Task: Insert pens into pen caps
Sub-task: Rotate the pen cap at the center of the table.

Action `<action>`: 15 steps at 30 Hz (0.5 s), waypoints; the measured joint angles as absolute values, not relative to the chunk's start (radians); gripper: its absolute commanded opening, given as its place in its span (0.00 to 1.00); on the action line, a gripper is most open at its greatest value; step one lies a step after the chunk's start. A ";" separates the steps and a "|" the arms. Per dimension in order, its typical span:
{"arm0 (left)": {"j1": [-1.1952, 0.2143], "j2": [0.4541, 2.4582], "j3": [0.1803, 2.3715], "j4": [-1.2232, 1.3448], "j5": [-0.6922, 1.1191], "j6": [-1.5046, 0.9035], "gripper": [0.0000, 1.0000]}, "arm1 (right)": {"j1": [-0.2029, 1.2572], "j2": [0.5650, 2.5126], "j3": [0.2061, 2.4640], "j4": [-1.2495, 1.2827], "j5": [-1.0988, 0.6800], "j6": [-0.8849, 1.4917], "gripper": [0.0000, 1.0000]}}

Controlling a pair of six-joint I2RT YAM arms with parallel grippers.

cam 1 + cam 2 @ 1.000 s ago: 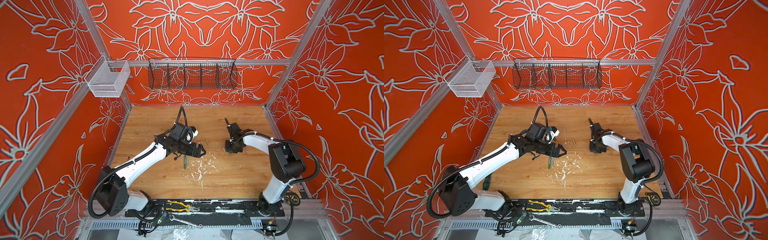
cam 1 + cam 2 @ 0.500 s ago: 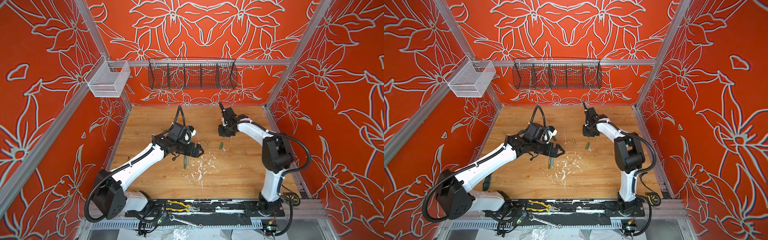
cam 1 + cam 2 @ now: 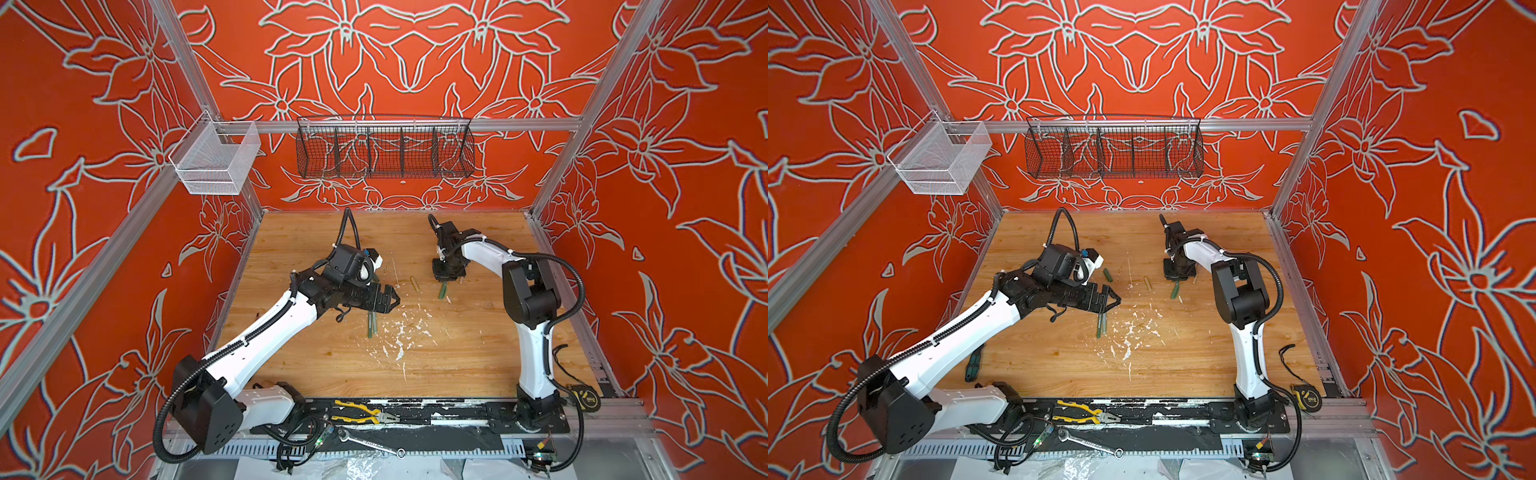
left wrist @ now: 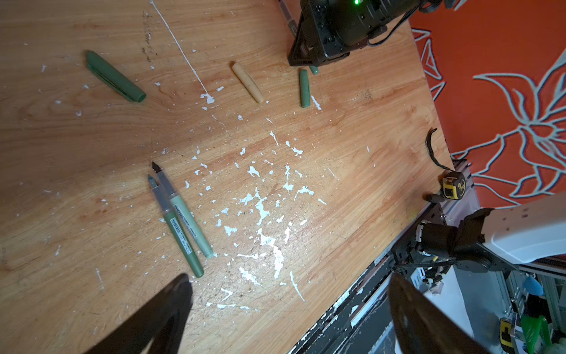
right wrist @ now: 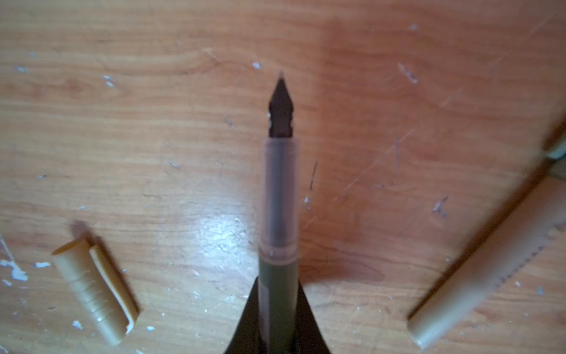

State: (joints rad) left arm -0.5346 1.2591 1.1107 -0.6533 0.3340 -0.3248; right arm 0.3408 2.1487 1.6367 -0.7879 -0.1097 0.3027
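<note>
Pens: one olive-green pen (image 5: 278,196) is clamped in the right fingers (image 5: 249,331), tip toward the back wall, near the tan cap (image 5: 95,288). Two more green pens (image 4: 180,220) lie together, farther from that cap, below the wide-spread, empty left fingers (image 4: 159,318).

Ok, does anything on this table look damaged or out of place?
Yes. White flakes litter the middle of the wooden table, like chipped coating. Yellow pliers, a wrench and a tape measure lie along the front edge.
</note>
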 measured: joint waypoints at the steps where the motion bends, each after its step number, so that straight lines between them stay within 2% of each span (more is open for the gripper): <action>1: -0.533 1.256 1.111 -0.655 0.333 -0.325 0.98 | 0.341 2.145 1.629 -0.785 -0.109 0.298 0.00; 15: -0.528 1.254 1.111 -0.664 0.333 -0.318 0.98 | 0.340 1.969 1.364 -0.748 -0.086 0.281 0.00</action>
